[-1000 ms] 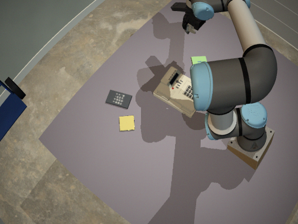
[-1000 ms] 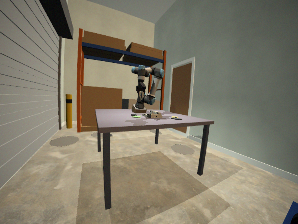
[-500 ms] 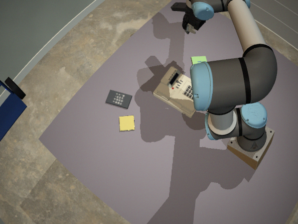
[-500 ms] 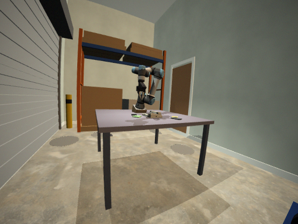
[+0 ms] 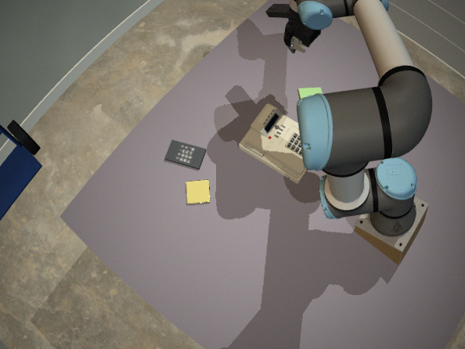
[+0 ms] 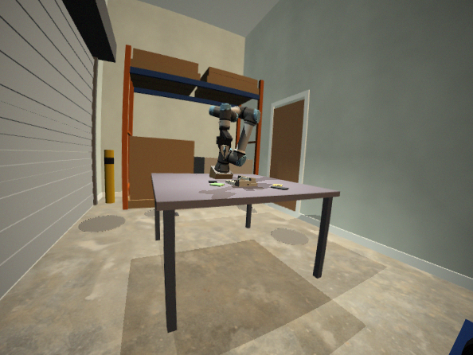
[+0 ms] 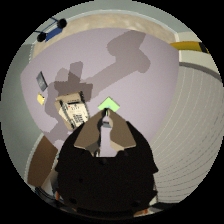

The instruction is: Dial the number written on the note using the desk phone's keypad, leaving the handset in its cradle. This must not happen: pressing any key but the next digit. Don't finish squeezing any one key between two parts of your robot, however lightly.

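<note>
The beige desk phone sits mid-table with its handset in the cradle; the arm's elbow hides part of its keypad in the top view. A green note lies just beyond the phone. A yellow note lies on the near left side. My gripper is shut and empty, high above the table past the green note, well clear of the phone.
A dark calculator-like keypad lies left of the phone. The robot base block stands at the table's right edge. The grey table stands on thin legs; shelving with boxes is behind.
</note>
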Robot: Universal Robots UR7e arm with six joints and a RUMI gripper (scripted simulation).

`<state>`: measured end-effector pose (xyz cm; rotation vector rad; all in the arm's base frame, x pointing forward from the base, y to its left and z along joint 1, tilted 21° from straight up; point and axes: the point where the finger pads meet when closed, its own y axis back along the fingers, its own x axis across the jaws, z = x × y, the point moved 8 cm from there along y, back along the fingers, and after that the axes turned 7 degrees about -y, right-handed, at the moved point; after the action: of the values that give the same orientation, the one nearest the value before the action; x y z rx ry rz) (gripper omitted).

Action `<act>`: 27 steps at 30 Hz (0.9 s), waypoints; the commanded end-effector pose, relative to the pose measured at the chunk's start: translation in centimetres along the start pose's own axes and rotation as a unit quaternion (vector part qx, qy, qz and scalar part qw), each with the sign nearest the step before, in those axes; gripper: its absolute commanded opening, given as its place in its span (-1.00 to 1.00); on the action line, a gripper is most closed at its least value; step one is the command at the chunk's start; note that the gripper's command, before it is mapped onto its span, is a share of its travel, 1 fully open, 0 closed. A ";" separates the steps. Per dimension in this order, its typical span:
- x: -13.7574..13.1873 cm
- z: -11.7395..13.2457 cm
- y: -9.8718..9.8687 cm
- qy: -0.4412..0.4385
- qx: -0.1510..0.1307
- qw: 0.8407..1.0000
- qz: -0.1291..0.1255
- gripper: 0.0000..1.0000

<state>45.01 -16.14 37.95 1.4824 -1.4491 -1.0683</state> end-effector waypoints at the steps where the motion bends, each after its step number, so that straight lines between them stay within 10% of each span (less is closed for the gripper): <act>1: 0.0 -0.1 0.0 0.000 -0.009 1.000 0.000 -1.00; 27: -0.2 -1.5 -0.7 0.002 -0.120 0.993 0.005 -1.00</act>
<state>46.36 -15.99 37.78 1.3380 -1.3066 -1.1702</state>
